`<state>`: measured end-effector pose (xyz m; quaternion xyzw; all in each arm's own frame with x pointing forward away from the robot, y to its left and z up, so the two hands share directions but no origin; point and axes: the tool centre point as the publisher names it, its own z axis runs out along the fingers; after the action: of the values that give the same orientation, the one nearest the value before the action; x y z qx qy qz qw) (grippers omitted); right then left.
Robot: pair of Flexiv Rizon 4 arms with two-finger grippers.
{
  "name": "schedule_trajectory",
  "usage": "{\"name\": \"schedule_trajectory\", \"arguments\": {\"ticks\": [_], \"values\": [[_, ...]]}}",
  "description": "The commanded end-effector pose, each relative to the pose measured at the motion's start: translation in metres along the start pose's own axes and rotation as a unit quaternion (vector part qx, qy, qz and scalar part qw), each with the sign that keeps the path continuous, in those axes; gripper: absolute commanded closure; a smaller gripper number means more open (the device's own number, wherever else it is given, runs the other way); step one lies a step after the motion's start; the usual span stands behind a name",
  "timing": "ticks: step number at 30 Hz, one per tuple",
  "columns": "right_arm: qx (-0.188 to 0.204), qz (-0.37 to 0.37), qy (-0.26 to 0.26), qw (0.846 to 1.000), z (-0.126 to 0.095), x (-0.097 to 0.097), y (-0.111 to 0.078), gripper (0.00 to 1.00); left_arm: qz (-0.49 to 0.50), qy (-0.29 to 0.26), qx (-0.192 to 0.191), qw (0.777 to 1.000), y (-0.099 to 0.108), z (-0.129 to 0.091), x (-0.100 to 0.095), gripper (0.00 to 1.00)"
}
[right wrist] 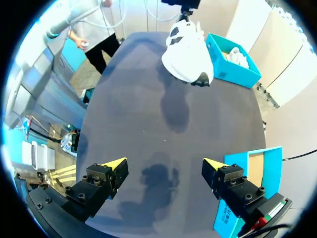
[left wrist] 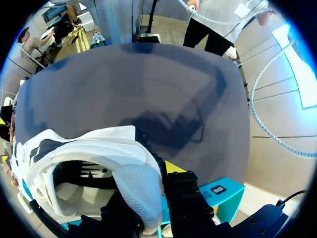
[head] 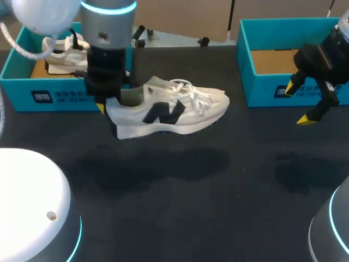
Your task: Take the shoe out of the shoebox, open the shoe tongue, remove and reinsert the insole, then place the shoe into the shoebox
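Seen from above, the shoe (head: pixel 174 109) is out of its box and hangs clear of the tabletop (head: pixel 180 218), toward the far left. Its heel is clamped in the left tool (head: pixel 106 102). Behind it, at the far left corner, the left box (head: pixel 54 97) holds a second shoe (head: pixel 62 57). The right box (head: pixel 262 93), at the far right corner, shows only its cardboard floor. The right tool (head: pixel 298 105) hovers by that box's front wall, spread wide and holding nothing. I'd say only the taking-out is done; the tongue, the insole and the return are all left.

From the left wrist, the heel collar sits pinched between the fingers. I cannot tell whether the insole is in. Dark tabletop lies beneath the shoe.

From the right wrist, the yellow tips stand well apart, with the right box just beside one finger. The shoe is well ahead, before the left box. The middle and near edge look like the room to work in, and the boxes' walls are the things to steer clear of.
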<state>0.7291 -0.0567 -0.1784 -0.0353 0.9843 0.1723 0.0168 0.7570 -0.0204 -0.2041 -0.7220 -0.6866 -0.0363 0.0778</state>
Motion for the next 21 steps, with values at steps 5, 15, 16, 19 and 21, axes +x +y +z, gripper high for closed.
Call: {"name": "schedule_trajectory", "arguments": {"ticks": [5,15,16,19,21], "values": [[0.001,0.000,0.001,1.000,0.001,-0.001,0.000,0.00,-0.009,0.000,-0.026,1.000,-0.027,0.021,-0.031,1.00],[0.001,0.000,0.001,1.000,0.001,-0.001,0.000,0.00,-0.021,-0.031,-0.039,0.999,-0.039,0.048,-0.051,1.00],[0.001,0.000,0.001,1.000,0.001,-0.001,0.000,0.00,-0.020,-0.032,-0.043,0.998,-0.040,0.052,-0.054,1.00],[0.001,0.000,0.001,1.000,0.001,-0.001,0.000,0.00,-0.017,-0.028,-0.049,0.998,-0.040,0.065,-0.060,1.00],[0.001,0.000,0.001,1.000,0.001,-0.001,0.000,0.00,-0.013,-0.024,-0.048,0.998,-0.041,0.073,-0.063,1.00]]}}
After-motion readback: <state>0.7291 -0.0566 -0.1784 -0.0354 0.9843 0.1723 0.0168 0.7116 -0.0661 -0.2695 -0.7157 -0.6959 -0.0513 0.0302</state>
